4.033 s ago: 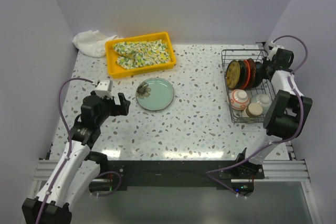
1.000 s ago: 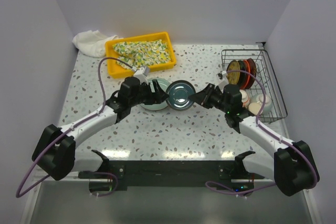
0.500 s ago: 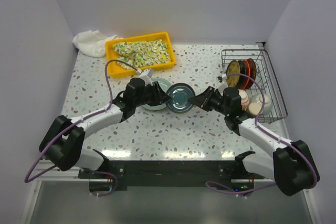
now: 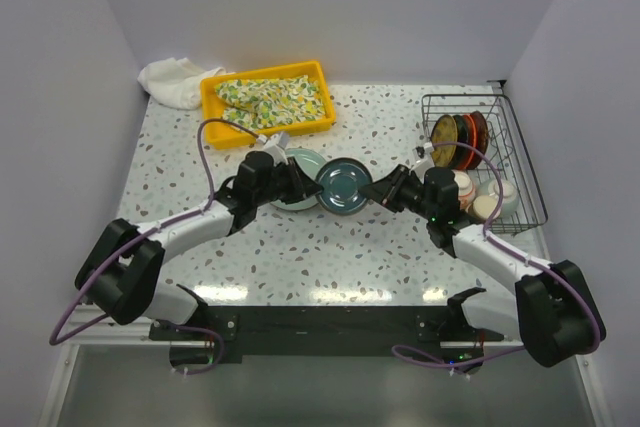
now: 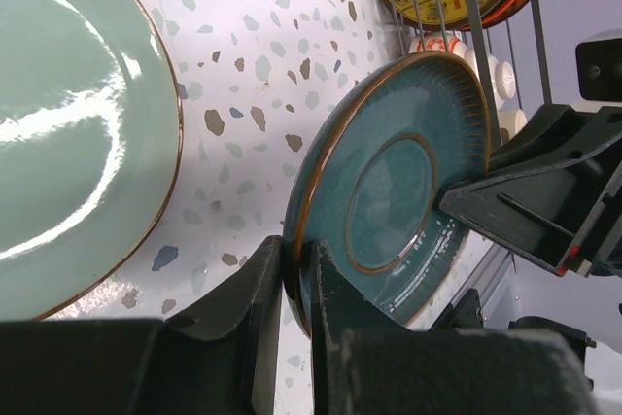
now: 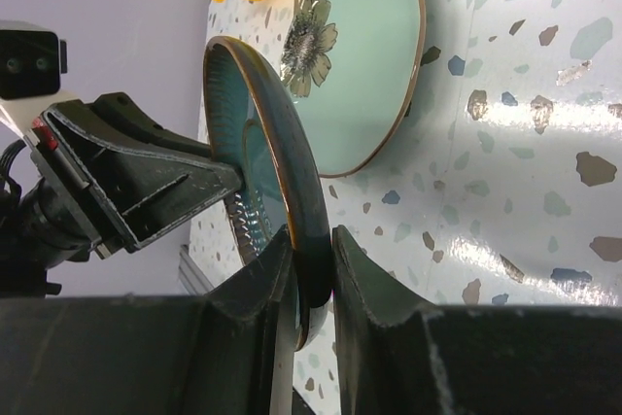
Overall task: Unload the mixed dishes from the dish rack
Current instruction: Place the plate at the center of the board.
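Starting at the far left corner of the speckled white tabletop (image 4: 380, 247), a crumpled white cloth (image 4: 170, 82) is lying just beside a yellow plastic tray (image 4: 212, 119), which is holding a yellow floral cloth (image 4: 272, 99). In front of the tray, a pale green-blue plate (image 4: 299, 159) with a painted flower is lying flat on the tabletop, partly hidden by the left arm in the overhead view.

The left pincer (image 5: 296, 261) is reaching in from the left and gripping the left rim of a dark teal glazed plate (image 4: 343, 187), one finger on each face. This plate is held up in the air near the middle of the tabletop, just right of the pale plate and well apart from the rack. The right pincer (image 6: 311, 245) is clamping the opposite rim of the same plate.

At the right edge, the dark wire dish rack (image 4: 522, 162) is carrying a brown-yellow patterned plate (image 4: 446, 139) and a black-red plate (image 4: 474, 131), both upright at its far end. A red-patterned white bowl (image 4: 462, 183), a small tan cup (image 4: 487, 207) and a pale bowl (image 4: 505, 190) are sitting nearer.
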Robot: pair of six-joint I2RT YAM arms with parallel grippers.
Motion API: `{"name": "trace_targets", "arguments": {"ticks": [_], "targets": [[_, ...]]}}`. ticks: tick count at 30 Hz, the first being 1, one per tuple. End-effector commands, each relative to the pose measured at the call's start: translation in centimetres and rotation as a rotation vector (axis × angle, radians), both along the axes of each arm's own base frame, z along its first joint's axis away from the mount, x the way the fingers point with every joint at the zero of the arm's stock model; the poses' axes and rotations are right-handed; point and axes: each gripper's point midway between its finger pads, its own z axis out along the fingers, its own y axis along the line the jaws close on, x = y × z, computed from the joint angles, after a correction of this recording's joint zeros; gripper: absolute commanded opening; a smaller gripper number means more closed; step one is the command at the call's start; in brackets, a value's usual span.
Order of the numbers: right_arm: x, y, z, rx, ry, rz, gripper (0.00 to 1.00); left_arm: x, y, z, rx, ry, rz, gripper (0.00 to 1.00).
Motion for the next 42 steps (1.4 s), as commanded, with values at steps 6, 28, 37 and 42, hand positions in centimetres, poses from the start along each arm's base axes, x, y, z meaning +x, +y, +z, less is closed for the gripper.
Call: {"name": "trace_targets", "arguments": {"ticks": [6,28,37,42], "targets": [[0.5,0.1,2.4,-0.026,-0.106,0.003,0.69,0.8,0.8,3.8,-0.07,-0.124,0.008,0.0],[0.3,-4.3,4.1,-0.336,-0.222,-0.088,0.98,8.0,9.9,0.4,0.016,0.0,0.285,0.0],[-0.1,-5.8,4.7,-0.368,-0.259,-0.144,0.98,10.1,10.8,-2.8,0.064,0.082,0.31,0.0],[-0.2,-6.4,4.5,-0.413,-0.254,-0.15,0.98,10.6,10.9,-4.4,0.085,0.123,0.305,0.0]]}}
